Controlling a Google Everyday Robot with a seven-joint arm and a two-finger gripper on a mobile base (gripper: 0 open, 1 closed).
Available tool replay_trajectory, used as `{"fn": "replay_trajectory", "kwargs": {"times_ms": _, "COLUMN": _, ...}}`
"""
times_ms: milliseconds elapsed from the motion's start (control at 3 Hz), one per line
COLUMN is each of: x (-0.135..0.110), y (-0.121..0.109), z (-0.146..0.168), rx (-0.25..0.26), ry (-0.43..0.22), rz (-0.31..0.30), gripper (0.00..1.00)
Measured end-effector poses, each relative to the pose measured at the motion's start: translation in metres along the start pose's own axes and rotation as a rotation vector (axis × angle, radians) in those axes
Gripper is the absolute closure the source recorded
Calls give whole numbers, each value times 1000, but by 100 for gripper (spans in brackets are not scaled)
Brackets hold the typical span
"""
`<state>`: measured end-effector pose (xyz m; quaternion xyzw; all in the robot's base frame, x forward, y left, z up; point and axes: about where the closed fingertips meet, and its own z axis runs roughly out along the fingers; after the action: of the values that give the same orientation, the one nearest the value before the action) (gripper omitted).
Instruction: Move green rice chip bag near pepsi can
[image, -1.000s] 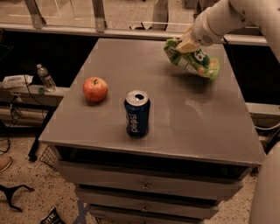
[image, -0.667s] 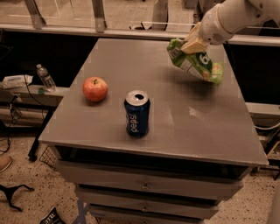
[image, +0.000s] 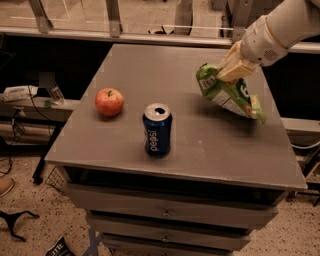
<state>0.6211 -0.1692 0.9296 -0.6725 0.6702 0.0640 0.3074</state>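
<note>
The green rice chip bag (image: 229, 93) hangs tilted above the right side of the grey table (image: 175, 145), held by its top edge. My gripper (image: 231, 70) is shut on the bag's upper edge, at the end of the white arm coming in from the upper right. The pepsi can (image: 157, 129) stands upright near the table's front, left of the bag and apart from it.
A red apple (image: 109, 101) sits on the table left of the can. Drawers run below the table's front edge. A plastic bottle (image: 56, 93) and cables lie on a low surface to the left.
The arm has carried the bag from the table's far right towards the front, closer to the can. The can and the apple have not moved.
</note>
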Motion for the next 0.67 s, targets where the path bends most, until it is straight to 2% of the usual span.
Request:
{"fn": "replay_trajectory", "kwargs": {"times_ms": 333, "x": 0, "y": 0, "z": 0, "rx": 0, "ry": 0, "rz": 0, "gripper": 100}}
{"fn": "replay_trajectory", "kwargs": {"times_ms": 667, "x": -3, "y": 18, "z": -1, "rx": -34, "ry": 30, "rz": -53, "gripper": 100}}
